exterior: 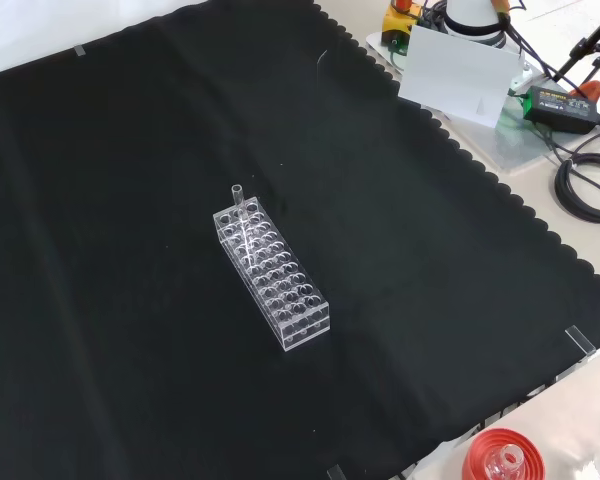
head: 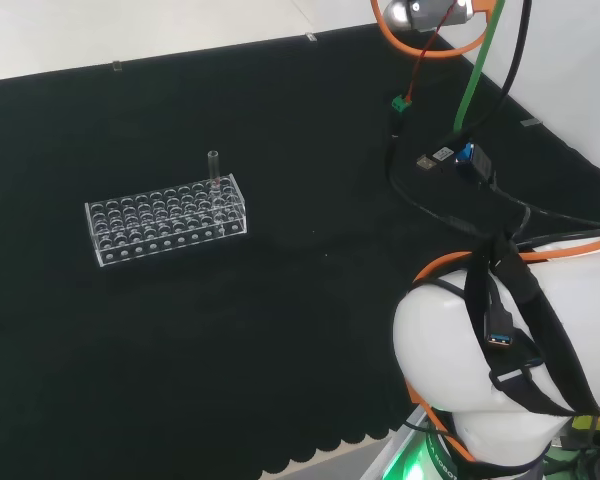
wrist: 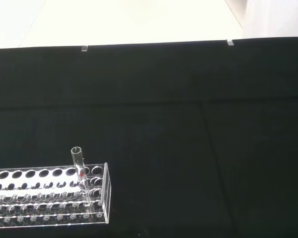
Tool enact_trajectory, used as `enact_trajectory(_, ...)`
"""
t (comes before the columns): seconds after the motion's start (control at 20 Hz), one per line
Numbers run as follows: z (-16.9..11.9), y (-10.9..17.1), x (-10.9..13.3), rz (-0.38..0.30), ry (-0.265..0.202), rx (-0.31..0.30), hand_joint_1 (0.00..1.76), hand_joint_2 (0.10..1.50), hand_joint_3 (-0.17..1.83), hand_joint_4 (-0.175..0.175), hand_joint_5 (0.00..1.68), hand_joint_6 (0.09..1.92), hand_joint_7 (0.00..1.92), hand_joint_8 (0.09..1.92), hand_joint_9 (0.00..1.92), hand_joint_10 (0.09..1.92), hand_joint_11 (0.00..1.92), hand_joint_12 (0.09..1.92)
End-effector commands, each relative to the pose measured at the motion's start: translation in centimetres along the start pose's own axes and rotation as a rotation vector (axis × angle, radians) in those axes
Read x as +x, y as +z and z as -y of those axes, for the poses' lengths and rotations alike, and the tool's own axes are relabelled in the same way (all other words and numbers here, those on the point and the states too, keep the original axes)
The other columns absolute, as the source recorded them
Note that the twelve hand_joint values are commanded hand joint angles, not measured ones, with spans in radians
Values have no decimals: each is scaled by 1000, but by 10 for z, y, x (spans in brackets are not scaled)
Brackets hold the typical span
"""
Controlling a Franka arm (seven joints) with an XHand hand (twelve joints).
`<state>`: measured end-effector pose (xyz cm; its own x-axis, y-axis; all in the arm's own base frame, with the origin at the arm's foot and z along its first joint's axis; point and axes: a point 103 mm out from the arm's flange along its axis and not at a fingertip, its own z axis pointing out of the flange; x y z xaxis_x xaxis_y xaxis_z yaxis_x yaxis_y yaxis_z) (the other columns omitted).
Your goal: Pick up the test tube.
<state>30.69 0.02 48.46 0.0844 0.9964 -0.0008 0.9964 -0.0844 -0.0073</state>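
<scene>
A clear test tube (head: pixel 214 166) stands upright in a clear plastic rack (head: pixel 166 219) with many holes, on the black cloth. The tube sits in a hole at the rack's far right end in the head view. In the front view the tube (exterior: pixel 238 197) rises from the rack's (exterior: pixel 273 274) upper left end. The wrist view shows the tube (wrist: pixel 80 171) with a small red mark, near the end wall of the rack (wrist: pixel 49 195). The other holes look empty.
The arm's white links (head: pixel 510 355) and black cables (head: pixel 450 190) stand at the head view's right. A white card (exterior: pixel 460 76), a black box (exterior: pixel 555 105) and cables lie beyond the cloth's scalloped edge in the front view. A red ribbed stand (exterior: pixel 500 458) sits at the bottom right.
</scene>
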Motion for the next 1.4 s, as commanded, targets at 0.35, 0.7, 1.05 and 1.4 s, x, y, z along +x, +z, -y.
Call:
enact_trajectory(0.35, 4, 0, 6, 35, 1, -5, 305, 887, 289, -28, 27, 87, 0, 168, 0, 192, 0, 841)
enact_trajectory(0.7, 21, 5, 9, 45, -7, -1, 319, 905, 255, -28, 26, 87, 0, 163, 0, 199, 0, 938)
enact_trajectory(1.05, 18, 2, 3, 36, -9, -12, 367, 907, 235, -28, 22, 87, 0, 144, 0, 201, 0, 1024)
enact_trajectory(1.4, 12, 12, 8, 63, -24, -5, 429, 874, 220, -19, 23, 87, 0, 251, 14, 545, 34, 1320)
